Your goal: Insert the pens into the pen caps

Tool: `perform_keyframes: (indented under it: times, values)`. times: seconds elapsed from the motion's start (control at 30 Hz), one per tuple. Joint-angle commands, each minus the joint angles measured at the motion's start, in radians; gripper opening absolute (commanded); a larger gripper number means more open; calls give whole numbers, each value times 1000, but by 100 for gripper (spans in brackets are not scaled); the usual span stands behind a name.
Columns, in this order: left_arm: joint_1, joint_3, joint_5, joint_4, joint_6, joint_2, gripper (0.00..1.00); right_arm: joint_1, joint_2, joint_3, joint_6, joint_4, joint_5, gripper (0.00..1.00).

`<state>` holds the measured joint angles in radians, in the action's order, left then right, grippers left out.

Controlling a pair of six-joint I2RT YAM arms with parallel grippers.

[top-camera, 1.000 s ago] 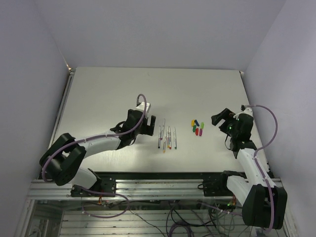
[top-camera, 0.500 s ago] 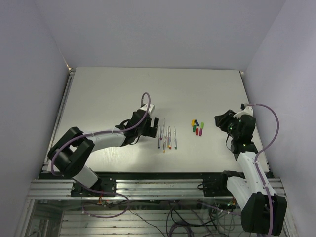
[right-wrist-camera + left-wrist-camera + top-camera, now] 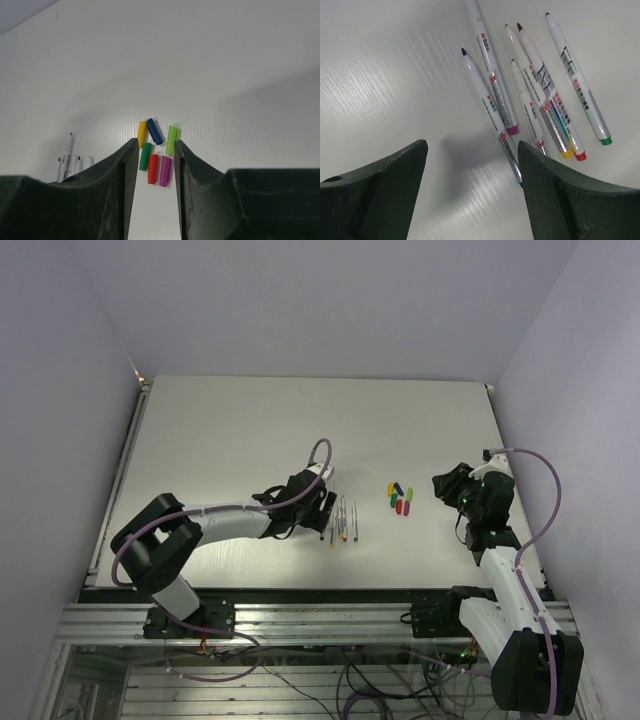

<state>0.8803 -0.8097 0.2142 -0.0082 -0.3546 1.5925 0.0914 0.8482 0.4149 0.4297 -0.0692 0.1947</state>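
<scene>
Several white pens (image 3: 540,95) lie side by side, their coloured ends pointing toward me; in the top view the pens (image 3: 341,521) sit at mid-table. My left gripper (image 3: 472,150) hovers open just over their left side, and the blue-ended pen (image 3: 490,117) runs down to its right finger (image 3: 555,195). The same gripper (image 3: 325,506) shows in the top view. Several pen caps (image 3: 155,150) lie in a loose cluster: yellow, blue, light green, green, red, magenta. My right gripper (image 3: 156,145) is open by a narrow gap, holds nothing and stays short of the pen caps (image 3: 400,499).
The white table (image 3: 230,430) has a metal rail along its left edge (image 3: 128,460). Purple cables loop over both arms. The pens (image 3: 67,157) also show at the far left of the right wrist view.
My left gripper has moved right, up to the row of pens. The right gripper's jaws have narrowed while the arm shifted only slightly.
</scene>
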Motion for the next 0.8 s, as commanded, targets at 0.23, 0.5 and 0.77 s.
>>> perform_keyframes:
  times: [0.23, 0.5, 0.77]
  values:
    - [28, -129, 38, -78, 11, 116, 77, -5, -2, 14, -19, -1, -20, 34]
    - [42, -142, 72, -122, 18, 121, 80, -5, 10, 13, -20, -7, -23, 34]
    - [57, -161, 70, -139, 17, 159, 79, -5, 26, 13, -20, -14, -23, 34]
